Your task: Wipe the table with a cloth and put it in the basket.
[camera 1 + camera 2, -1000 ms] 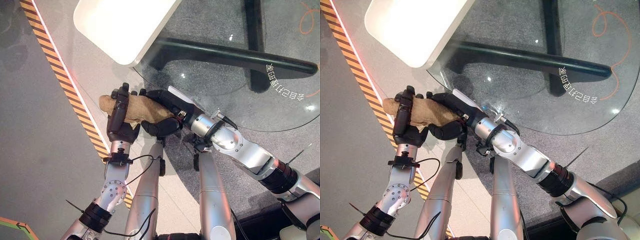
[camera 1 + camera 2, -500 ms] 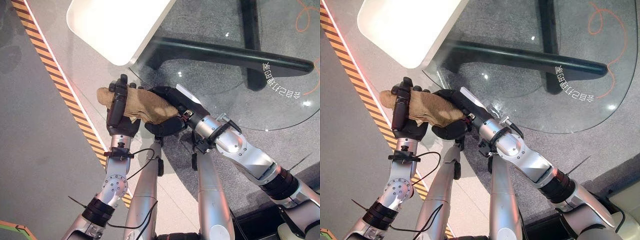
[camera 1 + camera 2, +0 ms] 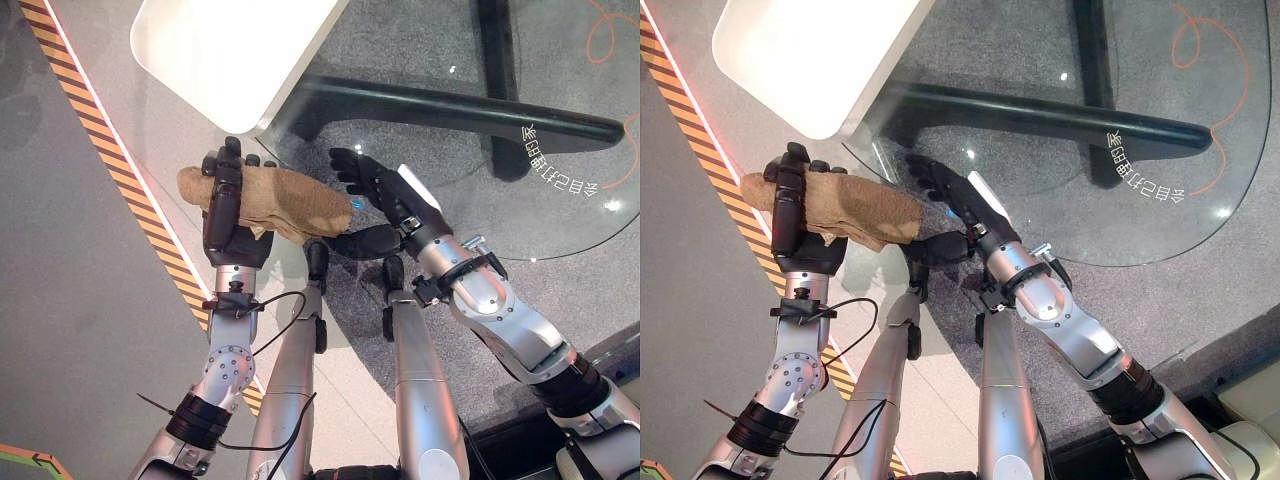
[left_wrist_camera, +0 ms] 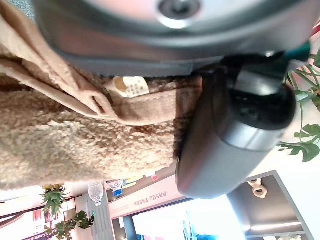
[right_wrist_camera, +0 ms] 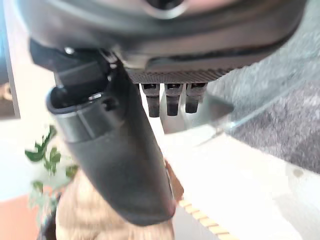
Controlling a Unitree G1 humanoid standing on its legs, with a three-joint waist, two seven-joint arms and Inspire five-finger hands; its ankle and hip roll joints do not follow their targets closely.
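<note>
At L wrist, cloth [image 4: 75,140] tag [image 4: 131,87] visible

Head views: bright, even overhead light. Small white glare spots sit on the round clear glass table top [image 3: 480,150], and soft shadows lie on the speckled grey floor [image 3: 60,300] beneath it. My wrist views are blurred up close; in my left wrist view the fuzzy tan cloth [image 4: 75,140] is soft-focused, background overexposed.

White lettering [image 3: 562,171] on the glass table [image 3: 450,140] seems readable, though upside down; a tag [image 4: 131,87] on the cloth [image 4: 75,145] seems unreadable.
</note>
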